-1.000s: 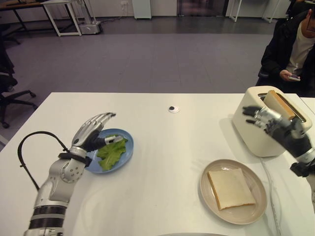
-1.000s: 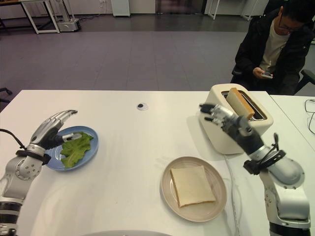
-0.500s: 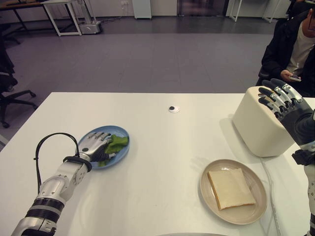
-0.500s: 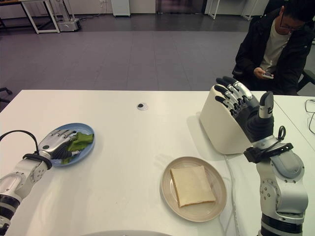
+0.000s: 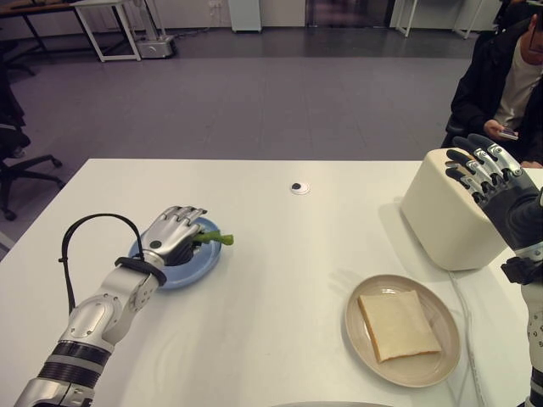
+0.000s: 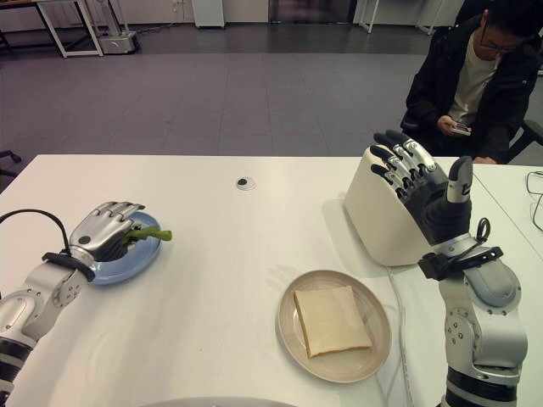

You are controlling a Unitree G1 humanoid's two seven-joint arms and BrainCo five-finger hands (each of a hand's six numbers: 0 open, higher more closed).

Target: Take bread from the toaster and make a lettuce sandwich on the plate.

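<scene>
My left robot hand point(image 5: 174, 235), which hung open above the blue plate point(image 5: 192, 271) a second ago, has come down onto the lettuce point(image 5: 217, 239) and curled shut around it. The leaf no longer lies flat. It is bunched in the fingers, one end poking out toward the desk's right edge. My right robot hand point(image 6: 417, 188) has risen from beside the toaster point(image 5: 441, 222) slot and stands upright, fingers spread, over its top.

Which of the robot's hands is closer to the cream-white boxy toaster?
Right. The right hand stands upright and open at the top of the cream-white boxy toaster. The left hand is across the white table, over the round blue plate, closed on a green lettuce leaf.
</scene>
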